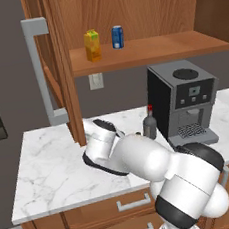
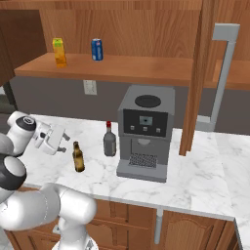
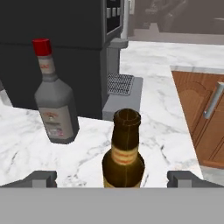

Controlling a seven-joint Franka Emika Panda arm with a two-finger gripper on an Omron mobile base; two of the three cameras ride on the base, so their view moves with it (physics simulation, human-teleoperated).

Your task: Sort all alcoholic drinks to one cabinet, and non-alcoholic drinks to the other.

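Two spread fingertips of the released hand (image 3: 112, 178) flank the upright beer bottle (image 3: 123, 151), untouched, near the counter edge (image 3: 186, 131).

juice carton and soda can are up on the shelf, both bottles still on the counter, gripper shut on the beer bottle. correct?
One thing is off: the gripper is open, not shut. In the hand view its fingertips stand wide on either side of the beer bottle. The juice carton and soda can are on the shelf, and the grey bottle is on the counter.

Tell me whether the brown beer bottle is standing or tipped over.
Standing. The brown beer bottle rests on its base on the marble counter, neck pointing up, open mouth topmost in the hand view, framed between the open claw tips.
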